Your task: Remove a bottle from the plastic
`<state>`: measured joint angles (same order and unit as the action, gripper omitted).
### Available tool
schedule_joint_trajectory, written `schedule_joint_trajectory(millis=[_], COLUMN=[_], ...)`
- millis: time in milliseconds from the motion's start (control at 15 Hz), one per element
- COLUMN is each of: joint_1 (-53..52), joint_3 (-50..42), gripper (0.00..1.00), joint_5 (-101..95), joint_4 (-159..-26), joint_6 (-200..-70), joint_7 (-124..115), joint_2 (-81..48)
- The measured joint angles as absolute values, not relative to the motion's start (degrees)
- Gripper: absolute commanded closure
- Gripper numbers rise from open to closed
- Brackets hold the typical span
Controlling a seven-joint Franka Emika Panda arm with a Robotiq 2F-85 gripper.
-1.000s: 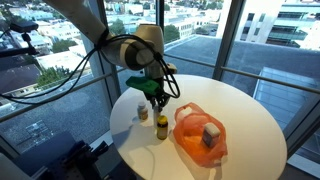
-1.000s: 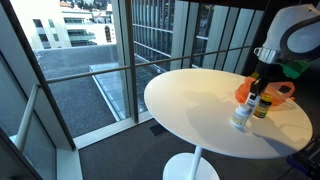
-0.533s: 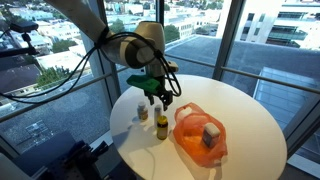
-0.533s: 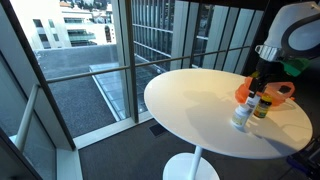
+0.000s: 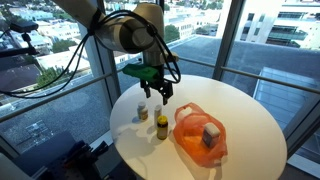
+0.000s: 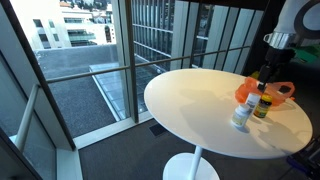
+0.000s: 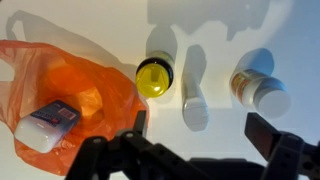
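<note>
The orange plastic bag (image 5: 197, 137) lies on the round white table (image 5: 235, 105) with a white box (image 5: 211, 133) still inside it. Beside it a yellow-capped bottle (image 5: 161, 126) stands upright, free of the bag. My gripper (image 5: 160, 95) hangs above a slim white bottle, open and empty. From the wrist I look straight down on the yellow-capped bottle (image 7: 154, 77), the slim white bottle (image 7: 195, 103) and a white-capped bottle (image 7: 258, 92), with the bag (image 7: 70, 80) at the left. My gripper (image 7: 200, 128) holds nothing between its fingers.
A small white-capped bottle (image 5: 141, 112) stands near the table's edge, left of the yellow-capped one. Glass walls and a railing surround the table. In an exterior view the bottles (image 6: 241, 115) stand close together next to the bag (image 6: 272, 90).
My gripper has opened, let go of the slim white bottle and risen above it. The bottle stays standing on the table.
</note>
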<state>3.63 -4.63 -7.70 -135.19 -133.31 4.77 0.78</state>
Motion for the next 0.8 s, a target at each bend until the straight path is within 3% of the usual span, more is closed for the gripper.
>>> schedule_joint_trajectory(millis=[800], joint_1=[3.77], joint_3=[-5.08], gripper=[0.00], joint_5=[-6.97], joint_4=[-131.00], joint_6=[-112.78], joint_7=[6.04], joint_2=[11.68])
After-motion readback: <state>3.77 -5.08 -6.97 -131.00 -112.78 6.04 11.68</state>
